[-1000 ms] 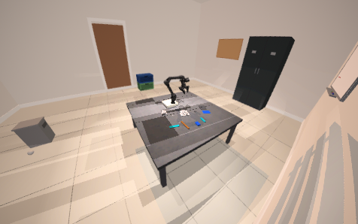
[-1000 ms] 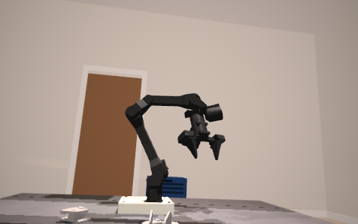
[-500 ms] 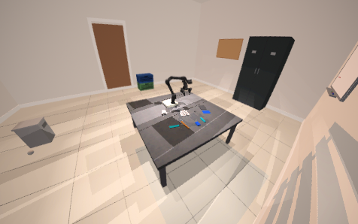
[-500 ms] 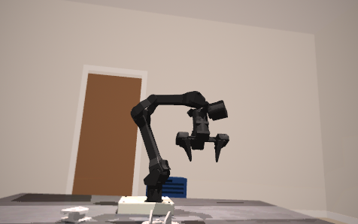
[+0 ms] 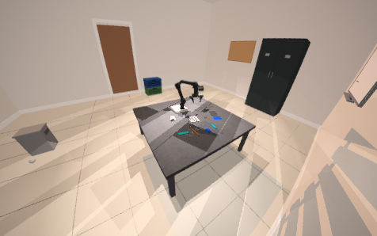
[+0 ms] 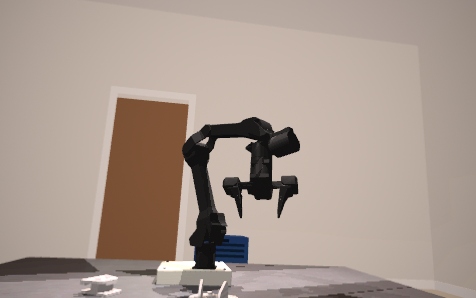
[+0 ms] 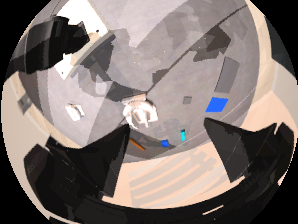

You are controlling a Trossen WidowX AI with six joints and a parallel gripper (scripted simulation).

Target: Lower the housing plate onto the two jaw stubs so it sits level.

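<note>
The white jaw assembly sits on the table, with two thin white uprights at the bottom edge of the exterior view. A smaller white part, seemingly the housing plate, lies apart from it, on the side near the robot base. It looks flat-topped in the exterior view. Pins and stubs are too small to tell. My gripper is open and empty, pointing down, high above the table and away from both white parts.
On the table lie a blue square, a dark grey plate, an orange bar, a blue block and two cyan bars. The white robot base stands at the back.
</note>
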